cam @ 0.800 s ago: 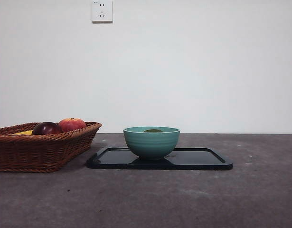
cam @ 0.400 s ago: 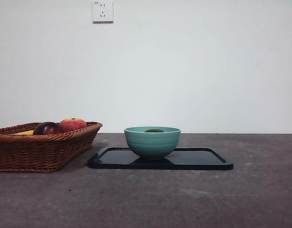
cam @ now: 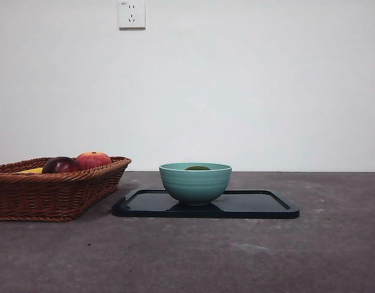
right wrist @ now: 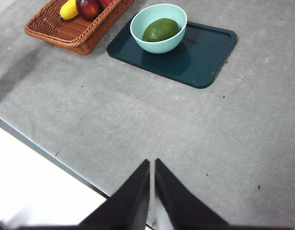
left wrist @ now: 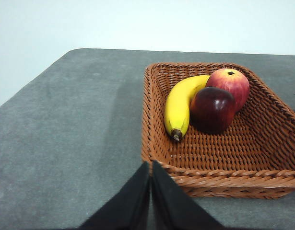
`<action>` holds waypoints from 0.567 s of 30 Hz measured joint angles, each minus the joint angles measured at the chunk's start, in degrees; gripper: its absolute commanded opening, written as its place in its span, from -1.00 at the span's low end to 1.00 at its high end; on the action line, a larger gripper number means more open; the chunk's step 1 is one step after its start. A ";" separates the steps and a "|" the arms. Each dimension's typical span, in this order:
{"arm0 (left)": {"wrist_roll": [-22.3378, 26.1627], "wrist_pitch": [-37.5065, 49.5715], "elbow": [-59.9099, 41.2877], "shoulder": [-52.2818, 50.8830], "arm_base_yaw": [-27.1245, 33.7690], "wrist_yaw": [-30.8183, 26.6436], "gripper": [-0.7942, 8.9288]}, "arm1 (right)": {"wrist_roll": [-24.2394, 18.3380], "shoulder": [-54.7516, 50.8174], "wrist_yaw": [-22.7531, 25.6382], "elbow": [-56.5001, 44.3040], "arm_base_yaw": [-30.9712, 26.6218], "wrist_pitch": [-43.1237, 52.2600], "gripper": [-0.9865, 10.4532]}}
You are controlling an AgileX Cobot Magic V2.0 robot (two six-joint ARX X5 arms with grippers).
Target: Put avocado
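A round teal ceramic bowl (cam: 195,182) is set on a flat dark teal rectangular tray (cam: 260,205), towards the tray's end nearest the basket. Inside the bowl lies the avocado (right wrist: 160,29), a small, rounded, dull dark-green fruit with a finely pebbled skin; it is seen whole in the right wrist view, while in the front view only its top (cam: 197,168) is shown above the bowl's rim. Nothing else is held in the bowl.

Just beside the tray, a brown woven wicker basket (left wrist: 219,148) is placed near one edge of the grey desk (cam: 236,256). Three fruits are kept in it: a yellow banana (left wrist: 182,104), a dark maroon round fruit (left wrist: 212,109) and a red-orange round fruit (left wrist: 230,85), the last two touching each other and the banana lying against them.

A white wall socket (cam: 132,14) is mounted on the pale wall behind.

The left gripper (left wrist: 150,167) is held at the basket's near rim, its jaws pressed together. The right gripper (right wrist: 151,165) is held over bare desk near the desk's edge, well apart from the tray, its jaws likewise pressed together and empty. The avocado is not covered or blocked by anything.
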 measured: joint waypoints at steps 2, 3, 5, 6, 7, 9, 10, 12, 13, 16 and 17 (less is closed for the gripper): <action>0.00 -0.02 0.00 0.00 0.00 0.00 -0.82 | -1.55 -0.07 0.83 0.00 -2.54 0.00 -0.81; 0.00 0.00 0.00 0.00 0.00 0.00 -0.82 | -2.82 -0.11 1.53 -0.04 -4.04 0.20 -0.81; 0.00 0.00 0.00 0.00 0.00 0.00 -0.82 | -6.38 -0.66 3.34 -1.09 -8.28 4.13 -0.81; 0.00 0.00 0.00 0.00 0.00 0.00 -0.82 | -8.13 -1.20 3.98 -2.16 -10.36 7.15 -0.81; 0.00 0.00 0.00 0.00 0.00 0.00 -0.82 | -10.36 -2.05 4.26 -3.89 -12.83 11.47 -0.81; 0.00 0.00 0.00 0.00 0.00 0.00 -0.82 | -14.27 -4.22 4.11 -8.44 -17.53 21.35 -0.81; 0.00 -0.02 0.00 0.00 0.00 0.00 -0.82 | -15.63 -5.35 3.63 -10.99 -19.71 26.27 -0.81; 0.00 -0.02 0.00 0.00 0.00 0.00 -0.82 | -17.79 -8.17 1.09 -17.59 -24.92 37.86 -0.81; 0.00 -0.02 0.00 0.00 0.00 0.00 -0.82 | -18.43 -9.33 -0.39 -20.52 -27.12 42.27 -0.81; 0.00 0.00 0.00 0.00 0.00 0.00 -0.82 | -19.61 -12.85 -3.30 -30.58 -33.83 53.24 -0.81; 0.00 0.00 0.00 0.00 0.00 0.00 -0.82 | -19.80 -13.75 -3.37 -34.03 -35.78 55.58 -0.81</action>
